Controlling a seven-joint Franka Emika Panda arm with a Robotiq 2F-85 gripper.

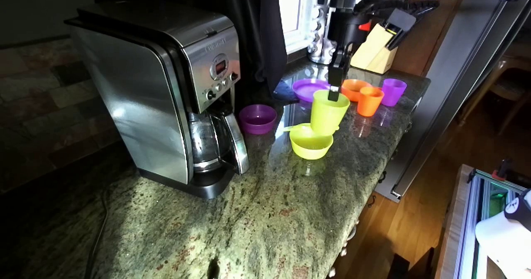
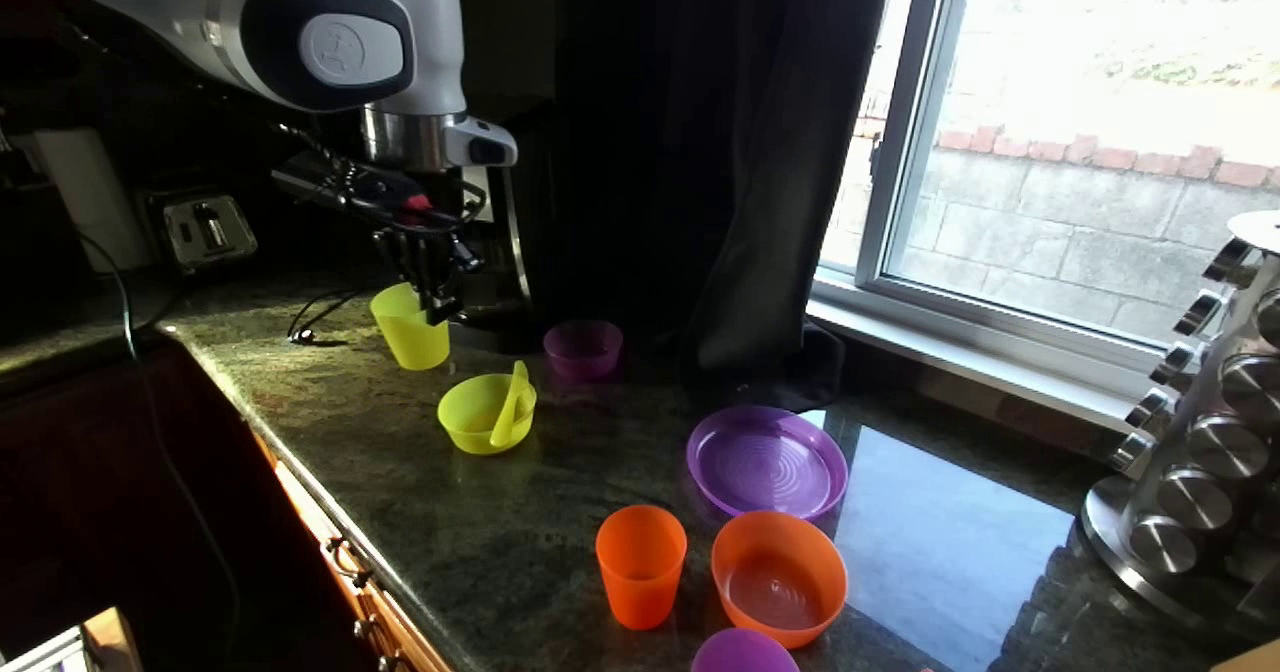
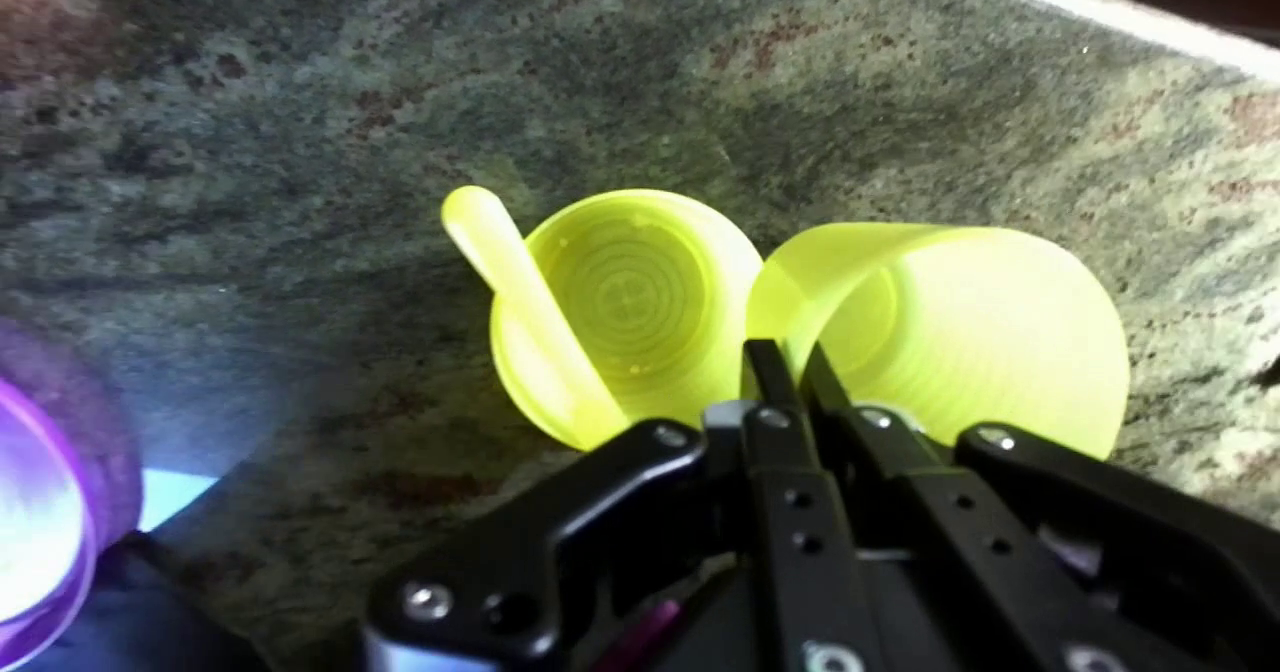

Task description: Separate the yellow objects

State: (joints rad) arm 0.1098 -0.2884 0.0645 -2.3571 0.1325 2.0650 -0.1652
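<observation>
Plainly, the gripper [image 3: 793, 350] is clenched on the wall of the yellow cup [image 3: 985, 332], right of centre in the wrist view, where the cup's lower outline is covered by the gripper itself. The cup is held above the counter [image 3: 320, 112]. To its left the yellow bowl [image 3: 640, 282] is seen on the counter, slightly overlapped by the cup; whether the two touch cannot be told. A yellow utensil [image 3: 530, 312] is laid across the bowl's left side, its kind hard to make out. At the lower left a purple dish [image 3: 40, 512], hard to identify, is cut off by the edge.

In an exterior view the purple bowl [image 1: 257, 121] is found mid-frame, just beside the coffee maker [image 1: 132, 84]. The purple plate [image 1: 307, 89], above it to the right, is partly blocked by the yellow cup. Farther right, the orange bowl [image 1: 352, 87] is partly hidden behind the orange cup [image 1: 370, 102], next to which the purple cup [image 1: 395, 92] is placed. At the right edge of an exterior view the jar rack [image 2: 1215, 462] is cut off, and at the far left a metal appliance [image 2: 208, 232] is barely made out in shadow.
</observation>
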